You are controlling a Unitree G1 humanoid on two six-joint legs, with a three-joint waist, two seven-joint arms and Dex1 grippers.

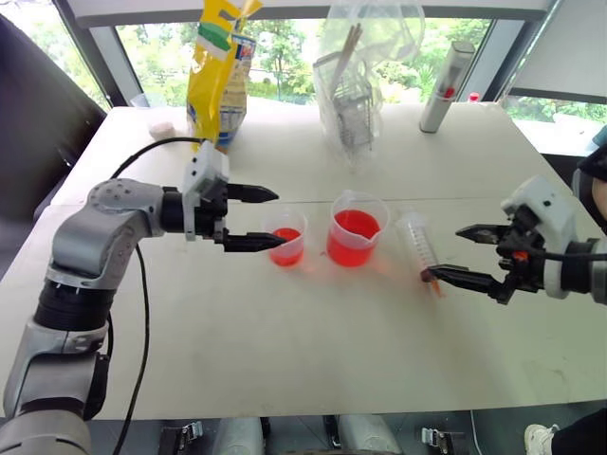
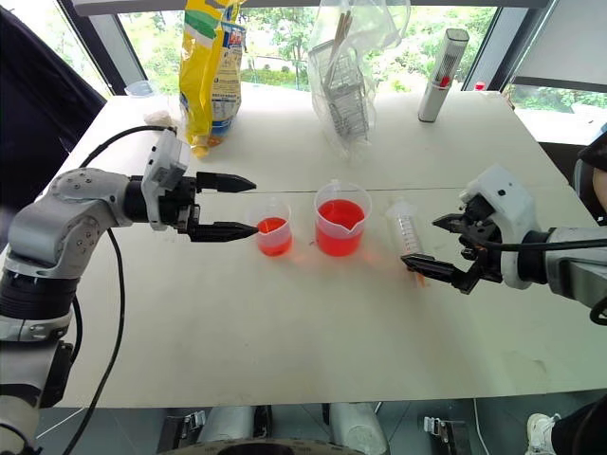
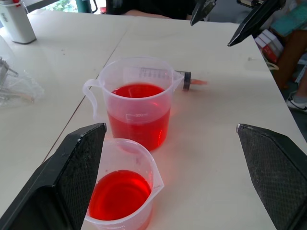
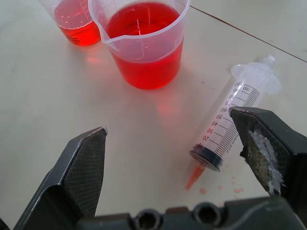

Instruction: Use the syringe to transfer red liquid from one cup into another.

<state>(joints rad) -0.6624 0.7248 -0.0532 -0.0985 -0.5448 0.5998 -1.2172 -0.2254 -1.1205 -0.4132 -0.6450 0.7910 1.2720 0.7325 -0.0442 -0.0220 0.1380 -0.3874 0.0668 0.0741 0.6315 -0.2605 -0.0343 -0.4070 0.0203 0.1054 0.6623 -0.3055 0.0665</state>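
Left hand (image 1: 256,218) stood wide open and empty, level above the surface (image 1: 313,332), fingers pointing toward the small cup (image 1: 285,245); the lower finger's tip overlapped that cup's rim in the head views, contact not determinable. Right hand (image 1: 457,254) was likewise wide open, holding nothing, fingers angled down over the syringe (image 4: 230,120). One finger sat just beside the barrel in the wrist view; a touch could not be confirmed.

Syringe lay flat on the surface, orange tip toward 6 o'clock, plunger flange toward 12, at 3 o'clock of the beaker (image 1: 355,228). A few red droplets (image 4: 225,187) marked the surface near the tip.

Beaker stood upright, about half full of red liquid (image 3: 139,112). Small cup stood upright just beside it at 9 o'clock, also holding red liquid.
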